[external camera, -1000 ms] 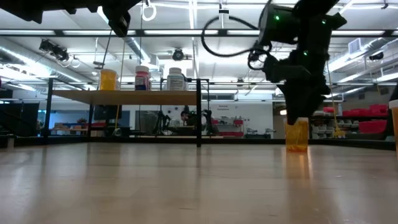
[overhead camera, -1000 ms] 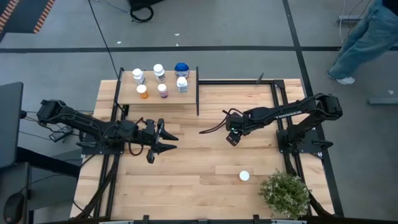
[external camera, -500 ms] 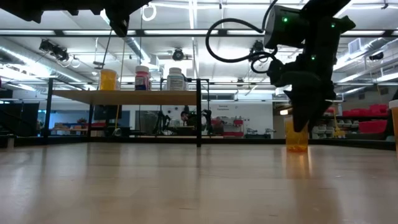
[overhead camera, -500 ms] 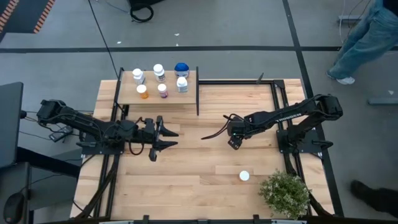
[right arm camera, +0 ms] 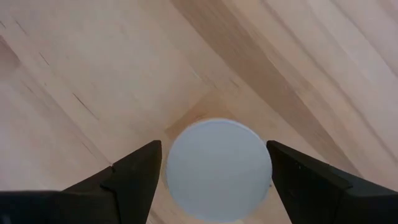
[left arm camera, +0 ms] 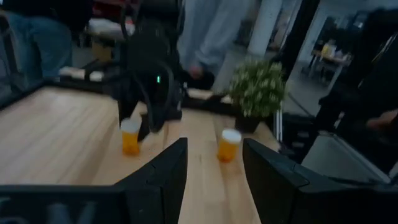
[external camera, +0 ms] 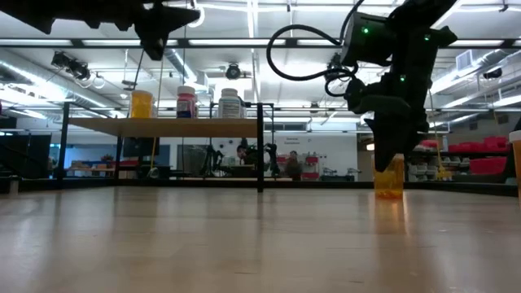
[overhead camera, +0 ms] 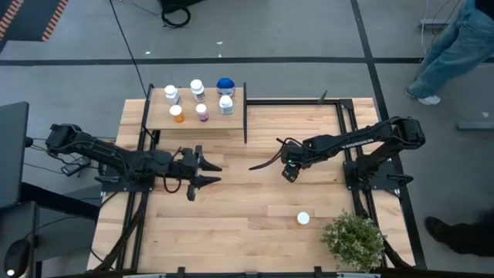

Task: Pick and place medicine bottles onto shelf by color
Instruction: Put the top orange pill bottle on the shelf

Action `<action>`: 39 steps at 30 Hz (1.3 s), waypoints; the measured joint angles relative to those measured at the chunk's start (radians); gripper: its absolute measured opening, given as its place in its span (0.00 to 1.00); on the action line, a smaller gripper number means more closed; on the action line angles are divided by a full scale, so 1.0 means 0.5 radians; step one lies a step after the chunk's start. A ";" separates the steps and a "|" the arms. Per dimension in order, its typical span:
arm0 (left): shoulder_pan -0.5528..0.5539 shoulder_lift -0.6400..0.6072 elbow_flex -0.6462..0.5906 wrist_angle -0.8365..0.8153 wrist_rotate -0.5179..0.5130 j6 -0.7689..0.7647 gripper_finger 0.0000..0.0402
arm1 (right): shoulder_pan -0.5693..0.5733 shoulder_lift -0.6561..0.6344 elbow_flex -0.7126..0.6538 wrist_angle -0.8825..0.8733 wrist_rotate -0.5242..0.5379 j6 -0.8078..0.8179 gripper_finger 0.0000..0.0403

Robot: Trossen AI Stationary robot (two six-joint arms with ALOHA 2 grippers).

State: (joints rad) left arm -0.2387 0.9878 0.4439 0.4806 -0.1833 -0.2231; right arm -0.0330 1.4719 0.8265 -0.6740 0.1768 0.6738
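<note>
An orange medicine bottle with a white cap stands on the table near its middle. My right gripper points down right over it, open, with one finger on either side of the cap, apart from it. A second orange bottle stands near the front right. Several bottles stand on the shelf at the far left. My left gripper hangs level at the table's left, open, with nothing between its fingers.
A green potted plant stands at the front right corner, close to the second bottle. Black frame rails run along the table's right and far sides. A person stands on the floor beyond the far right.
My left gripper has sunk a little, without leaving its place. My right gripper stays over the orange bottle, and both bottles stand where they were.
</note>
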 joint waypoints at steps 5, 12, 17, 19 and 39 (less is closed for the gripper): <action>0.000 0.000 0.000 -0.012 0.000 -0.002 0.40 | 0.000 0.000 0.000 0.019 -0.005 0.043 0.73; 0.000 0.000 0.000 0.040 -0.126 0.004 0.40 | 0.012 0.000 0.000 0.023 -0.057 0.051 0.73; 0.000 0.000 0.000 0.041 -0.127 0.000 0.40 | 0.021 0.000 0.000 0.037 -0.056 0.053 0.73; 0.001 0.000 0.000 0.055 -0.127 0.010 0.40 | 0.020 0.000 0.000 0.059 -0.055 0.050 0.73; 0.225 0.000 0.000 0.149 -0.128 0.205 0.40 | 0.020 0.000 0.131 0.056 0.006 -0.210 0.73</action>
State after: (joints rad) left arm -0.1261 0.9878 0.4438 0.5552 -0.2474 -0.1208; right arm -0.0231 1.4719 0.8921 -0.6458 0.1799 0.5686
